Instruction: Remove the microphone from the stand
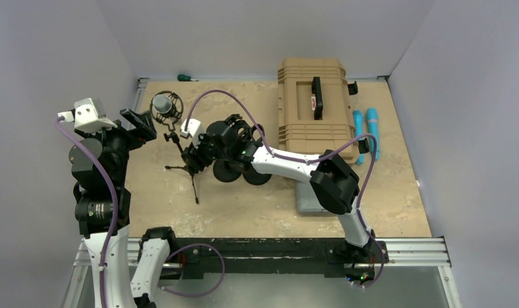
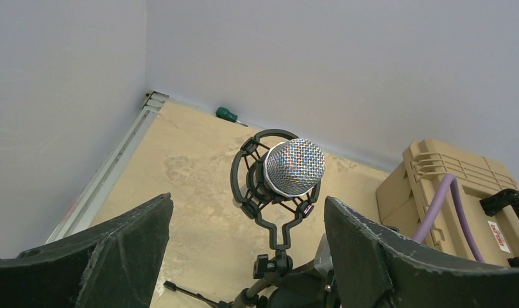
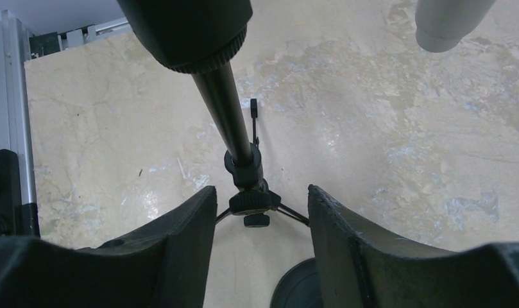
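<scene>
The left arm (image 1: 96,186) stands folded to the left of the stand (image 3: 234,122), its wrist turned toward the stand's top. The left gripper (image 2: 247,202) hovers near that top, jaws spread wide and touching nothing. The right arm (image 1: 289,163) reaches in low from the stand's right. The right gripper (image 3: 262,192) straddles the stand's pole, fingers parted, a gap on each side.
</scene>
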